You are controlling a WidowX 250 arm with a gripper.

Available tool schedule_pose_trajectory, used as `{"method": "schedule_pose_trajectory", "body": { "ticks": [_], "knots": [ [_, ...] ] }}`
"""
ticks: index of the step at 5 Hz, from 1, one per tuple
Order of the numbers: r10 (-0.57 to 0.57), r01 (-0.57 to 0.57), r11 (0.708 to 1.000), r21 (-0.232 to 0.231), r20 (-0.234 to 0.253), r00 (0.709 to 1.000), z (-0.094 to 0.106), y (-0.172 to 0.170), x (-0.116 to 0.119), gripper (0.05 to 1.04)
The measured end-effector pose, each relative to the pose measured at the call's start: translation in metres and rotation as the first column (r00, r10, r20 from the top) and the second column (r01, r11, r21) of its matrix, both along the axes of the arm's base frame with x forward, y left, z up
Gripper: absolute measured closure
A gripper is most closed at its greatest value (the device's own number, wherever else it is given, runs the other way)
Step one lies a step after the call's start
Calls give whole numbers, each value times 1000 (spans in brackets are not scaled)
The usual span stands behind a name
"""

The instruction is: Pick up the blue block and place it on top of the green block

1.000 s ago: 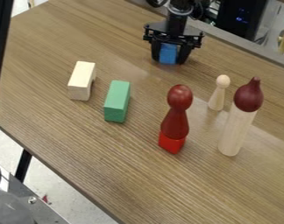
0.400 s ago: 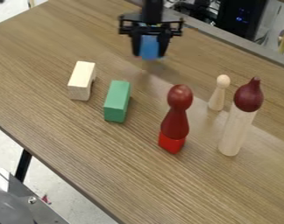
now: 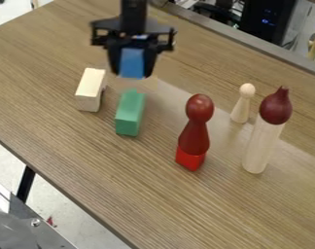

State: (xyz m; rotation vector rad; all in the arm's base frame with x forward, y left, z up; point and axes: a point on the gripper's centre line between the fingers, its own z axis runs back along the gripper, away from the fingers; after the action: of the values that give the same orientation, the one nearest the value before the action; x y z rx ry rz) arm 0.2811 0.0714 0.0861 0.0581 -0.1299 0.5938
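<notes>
Above the table (image 3: 205,199), the claw (image 3: 131,76) clamps a partly hidden blue block (image 3: 131,62).

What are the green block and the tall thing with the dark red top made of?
The green block looks like painted wood, evenly coloured and dull, though plastic is possible. The tall thing seems wooden: pale, bare-looking body, dark top slightly shiny, perhaps varnished.

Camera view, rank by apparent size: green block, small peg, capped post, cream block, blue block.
1. Capped post
2. Green block, cream block: look alike
3. Small peg
Unsure: blue block, held up in the jaws, maybe nearer the camera.
</notes>
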Motion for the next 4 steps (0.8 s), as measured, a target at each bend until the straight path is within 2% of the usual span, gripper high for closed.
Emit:
{"method": "schedule_pose_trajectory", "body": {
  "ticks": [1, 2, 3, 4],
  "knots": [
    [-57, 57, 998, 21, 19, 998, 1, 0, -19, 497],
    [-103, 102, 994, 33, 37, 994, -4, -1, -28, 497],
    [-110, 107, 993, 51, 64, 992, -6, -2, -24, 497],
    [-99, 96, 994, 61, 51, 994, -18, -3, -19, 497]
  ]
}}
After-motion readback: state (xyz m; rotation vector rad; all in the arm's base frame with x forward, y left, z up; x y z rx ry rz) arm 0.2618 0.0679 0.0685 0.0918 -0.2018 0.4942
